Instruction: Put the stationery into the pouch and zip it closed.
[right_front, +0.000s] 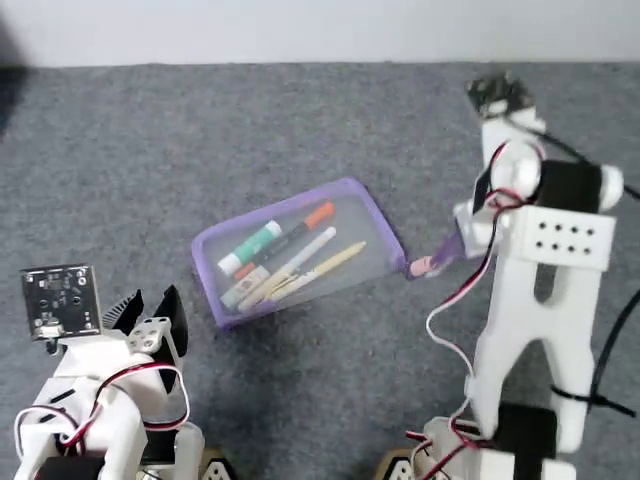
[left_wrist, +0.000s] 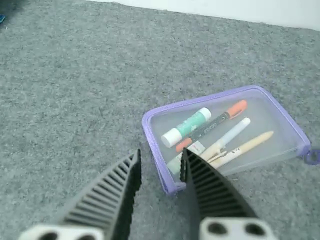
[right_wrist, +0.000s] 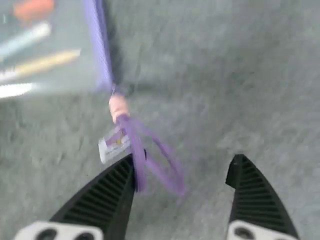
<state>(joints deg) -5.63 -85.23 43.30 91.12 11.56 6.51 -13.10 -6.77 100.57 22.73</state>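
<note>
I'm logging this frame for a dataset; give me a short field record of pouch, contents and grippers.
pouch: clear purple-edged zip pouch, flat on grey carpeted table
contents: green-and-white glue stick, orange-capped black pen, white pen, yellow pencil, pale green-and-white block
left gripper: part open, raised to the left of pouch's near corner
right gripper: open
strap: purple loop at pouch corner, by one right gripper finger

One clear pouch (left_wrist: 272, 112) holding five countable items: one glue stick (left_wrist: 187, 127), one black pen (left_wrist: 212, 125), one white pen (left_wrist: 232, 131), one pencil (left_wrist: 250, 144), one pale block. One purple loop (right_wrist: 134, 145). Two claws: left claw (left_wrist: 160, 155), right claw (right_wrist: 184, 159).
</note>
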